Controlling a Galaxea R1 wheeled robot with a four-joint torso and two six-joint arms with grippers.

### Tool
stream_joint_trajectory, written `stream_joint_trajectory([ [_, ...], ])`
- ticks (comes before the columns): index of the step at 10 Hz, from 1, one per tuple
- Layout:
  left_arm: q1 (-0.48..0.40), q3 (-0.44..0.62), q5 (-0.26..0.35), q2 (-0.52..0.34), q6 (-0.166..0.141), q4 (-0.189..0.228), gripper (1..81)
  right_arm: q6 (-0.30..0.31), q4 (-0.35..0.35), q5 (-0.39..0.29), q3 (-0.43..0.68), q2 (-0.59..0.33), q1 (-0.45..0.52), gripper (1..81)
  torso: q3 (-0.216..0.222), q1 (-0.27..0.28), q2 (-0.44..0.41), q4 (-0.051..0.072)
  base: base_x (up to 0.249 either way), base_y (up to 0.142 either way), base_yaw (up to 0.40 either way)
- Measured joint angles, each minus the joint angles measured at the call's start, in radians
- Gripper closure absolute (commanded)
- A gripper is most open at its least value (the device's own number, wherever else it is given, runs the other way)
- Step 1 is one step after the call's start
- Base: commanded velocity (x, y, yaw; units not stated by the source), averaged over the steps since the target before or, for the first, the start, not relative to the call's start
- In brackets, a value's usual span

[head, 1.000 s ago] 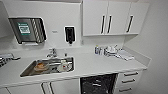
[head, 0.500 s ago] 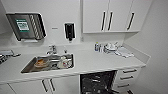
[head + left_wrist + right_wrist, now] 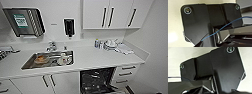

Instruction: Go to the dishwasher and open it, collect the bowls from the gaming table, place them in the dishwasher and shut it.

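The dishwasher is built in under the white counter, right of the sink. It stands open: the inside is dark, with wire racks showing, and the door hangs down at the lower edge of the head view. The gaming table and its bowls are out of view.
A steel sink holds a few dishes, with a tap behind it. Bottles and white crockery stand at the counter's back right. White drawers are right of the dishwasher, white wall cabinets hang above, and a towel dispenser is on the wall.
The whole head picture has shifted slightly upward, so the camera has moved; more of the dishwasher's open inside shows. Nothing on the counter has moved.
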Motion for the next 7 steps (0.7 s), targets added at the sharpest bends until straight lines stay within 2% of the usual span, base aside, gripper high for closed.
stream_joint_trajectory([
  [2, 0.001, 0.000, 0.001, 0.000, 0.000, 0.000, 1.0, 0.000, 0.000, 0.000, -0.010, 0.000, 0.004, 1.0, 0.007, -0.039, 0.061, 0.000, 0.000, 0.000, 0.000],
  [3, 0.000, 0.000, 0.001, 0.000, 0.000, 0.000, 1.0, 0.001, 0.000, 0.000, -0.010, 0.000, 0.001, 1.0, 0.026, -0.055, 0.086, 0.000, 0.000, 0.000, 0.000],
  [7, 0.004, 0.000, 0.001, 0.000, 0.000, 0.000, 1.0, 0.001, 0.000, 0.000, -0.011, 0.000, -0.005, 1.0, 0.154, -0.138, 0.212, 0.000, 0.000, 0.000, 0.000],
])
